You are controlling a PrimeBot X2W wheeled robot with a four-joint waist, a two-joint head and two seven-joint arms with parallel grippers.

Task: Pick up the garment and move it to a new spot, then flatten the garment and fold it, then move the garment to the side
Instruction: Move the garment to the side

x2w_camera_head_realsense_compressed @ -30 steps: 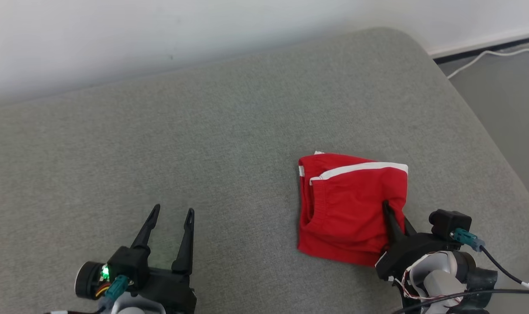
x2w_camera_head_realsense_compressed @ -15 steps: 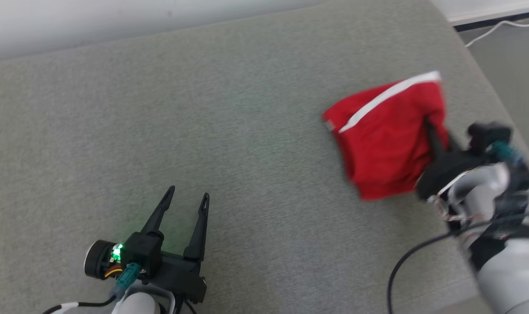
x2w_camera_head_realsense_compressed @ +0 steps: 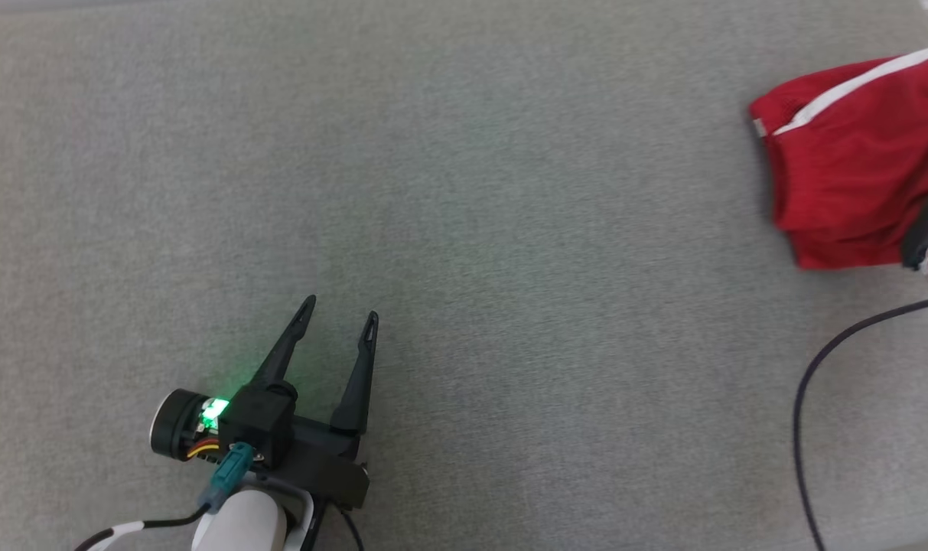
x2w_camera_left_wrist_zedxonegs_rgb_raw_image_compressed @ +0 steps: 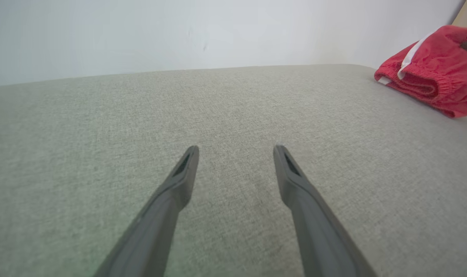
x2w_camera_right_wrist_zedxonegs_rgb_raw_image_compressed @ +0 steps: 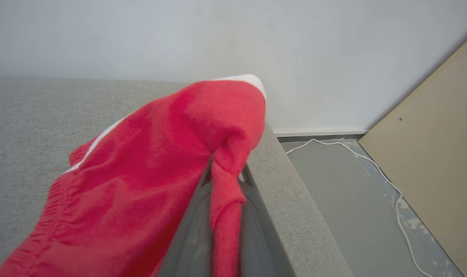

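Note:
The garment (x2w_camera_head_realsense_compressed: 854, 176) is red with a white stripe, folded into a bundle at the right edge of the head view. In the right wrist view my right gripper (x2w_camera_right_wrist_zedxonegs_rgb_raw_image_compressed: 225, 171) is shut on a fold of the garment (x2w_camera_right_wrist_zedxonegs_rgb_raw_image_compressed: 148, 184), which hangs partly raised over the grey cushion near its right edge. From the left wrist view the garment (x2w_camera_left_wrist_zedxonegs_rgb_raw_image_compressed: 433, 73) appears far off at the upper right. My left gripper (x2w_camera_head_realsense_compressed: 337, 317) stands open over bare cushion at the lower left, nothing between its fingers (x2w_camera_left_wrist_zedxonegs_rgb_raw_image_compressed: 179, 181).
The grey upholstered cushion (x2w_camera_head_realsense_compressed: 464, 191) spreads wide between the two grippers. A black cable (x2w_camera_head_realsense_compressed: 808, 398) loops at the lower right. Past the cushion's right edge (x2w_camera_right_wrist_zedxonegs_rgb_raw_image_compressed: 295, 215) lie floor, a white cable (x2w_camera_right_wrist_zedxonegs_rgb_raw_image_compressed: 372, 161) and a leaning beige board (x2w_camera_right_wrist_zedxonegs_rgb_raw_image_compressed: 429, 154).
The head camera has swung down and left. My right gripper has carried the garment up off its spot, away and to the right. The left gripper stays open in place.

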